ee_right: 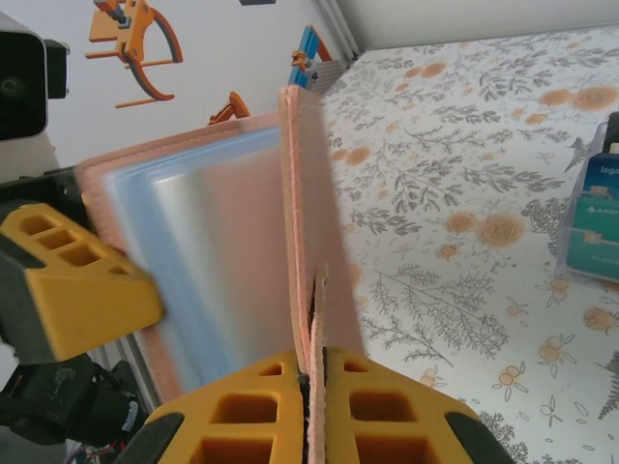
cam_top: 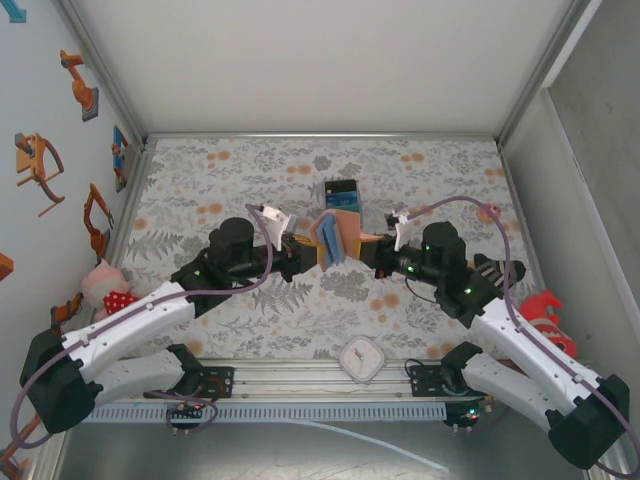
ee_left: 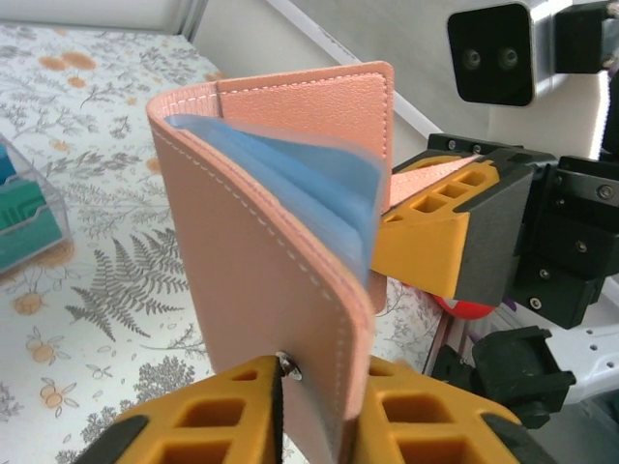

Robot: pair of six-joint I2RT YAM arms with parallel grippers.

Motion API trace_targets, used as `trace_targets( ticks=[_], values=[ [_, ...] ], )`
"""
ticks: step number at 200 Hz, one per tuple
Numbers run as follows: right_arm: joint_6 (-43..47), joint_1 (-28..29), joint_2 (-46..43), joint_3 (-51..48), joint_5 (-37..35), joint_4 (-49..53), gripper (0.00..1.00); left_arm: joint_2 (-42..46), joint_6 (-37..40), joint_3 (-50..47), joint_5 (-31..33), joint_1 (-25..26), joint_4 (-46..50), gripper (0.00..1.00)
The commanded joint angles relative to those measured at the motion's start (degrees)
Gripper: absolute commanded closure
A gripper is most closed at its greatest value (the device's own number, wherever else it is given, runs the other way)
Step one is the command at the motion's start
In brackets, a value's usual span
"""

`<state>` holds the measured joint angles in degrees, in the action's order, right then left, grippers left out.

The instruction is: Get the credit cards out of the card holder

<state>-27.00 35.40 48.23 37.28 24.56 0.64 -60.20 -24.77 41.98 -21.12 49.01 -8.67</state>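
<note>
The card holder (cam_top: pixel 335 240) is salmon-pink leather with pale stitching outside and light blue inside. The left fingers (ee_left: pixel 242 396) and right fingers (ee_right: pixel 426 411) are orange-yellow on black. The bench (cam_top: pixel 250 180) has a white cloth printed with grey ferns and orange blossoms. At the holder's twelve o'clock, the cards (cam_top: pixel 342 193) show teal and blue.

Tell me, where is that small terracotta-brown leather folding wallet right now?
In the overhead view, the wallet is mid-table, open, gripped between the left hand and right hand, just nearer the arms than the teal and blue cards.
</note>
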Motion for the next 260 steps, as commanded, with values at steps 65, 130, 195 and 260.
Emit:
trace_targets(
  ticks=[65,130,195,260],
  values=[
    [1.07,0.42,0.88,2.83,3.74,-2.28,0.72,0.17,1.25,1.01,0.62,0.12,-0.54,1.00],
    [4.14,1.34,2.94,3.90,4.10,-1.26,0.36,1.06,-0.62,0.37,-1.44,0.14,-4.05,1.00],
    [4.85,1.87,3.59,4.56,3.14,-1.09,0.39,1.11,-1.84,0.26,-3.70,0.13,-5.71,1.00],
    [4.78,2.00,2.81,4.96,2.80,-1.16,0.65,0.74,-1.83,0.21,-4.23,0.12,-5.84,1.00]
  ],
)
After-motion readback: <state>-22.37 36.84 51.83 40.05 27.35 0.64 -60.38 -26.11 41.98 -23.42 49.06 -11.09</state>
